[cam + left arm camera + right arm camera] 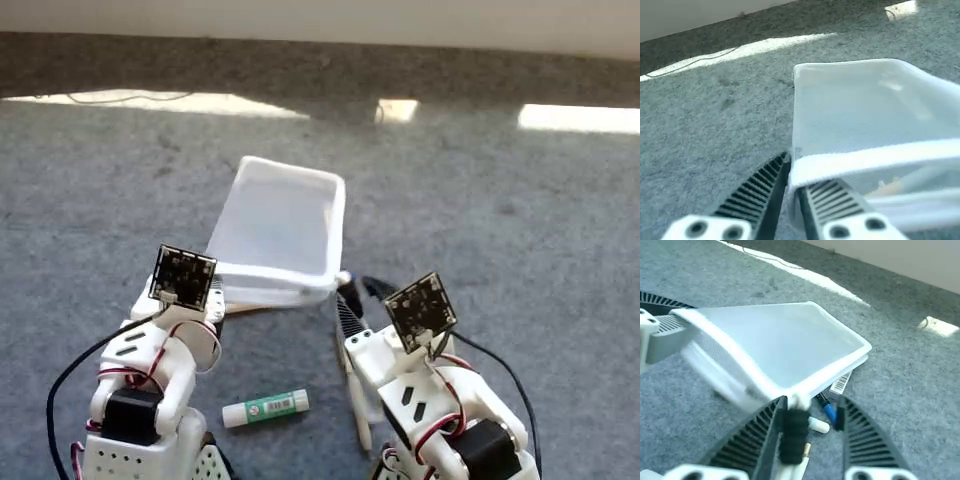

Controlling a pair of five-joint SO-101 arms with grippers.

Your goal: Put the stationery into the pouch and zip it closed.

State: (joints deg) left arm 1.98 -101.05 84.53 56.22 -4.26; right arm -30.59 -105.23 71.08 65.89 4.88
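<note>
Two arms are sitting at the near edge of the grey table [520, 230], and between their bases one glue stick [265, 407] with a green label is lying flat, well apart from the pouch. Beside the right arm, one white pen [356, 405] is lying lengthwise, pointing towards the pouch's corner.

One pouch [280, 225], white and see-through, is lying further out with its mouth facing the arms. The left gripper [794, 175] is pinching the upper lip of that mouth at one corner, jaws narrowed onto the white band and lifting it off the lower lip, so the zip is standing open. Through the gap something pale orange [887, 187] is showing; I cannot tell what it is or whether it is fully inside.

The right gripper [812, 401] is hovering at the pouch's other corner with its jaws apart, gripping nothing. The black piece of the pouch's white cord is between them, close against one jaw. Just past the jaws, a blue-tipped pen [829, 412] and a small white cylinder [818, 426] are lying on the table beside the pouch's edge. A barcode label [840, 385] is peeking out there too, under or inside the pouch.
</note>
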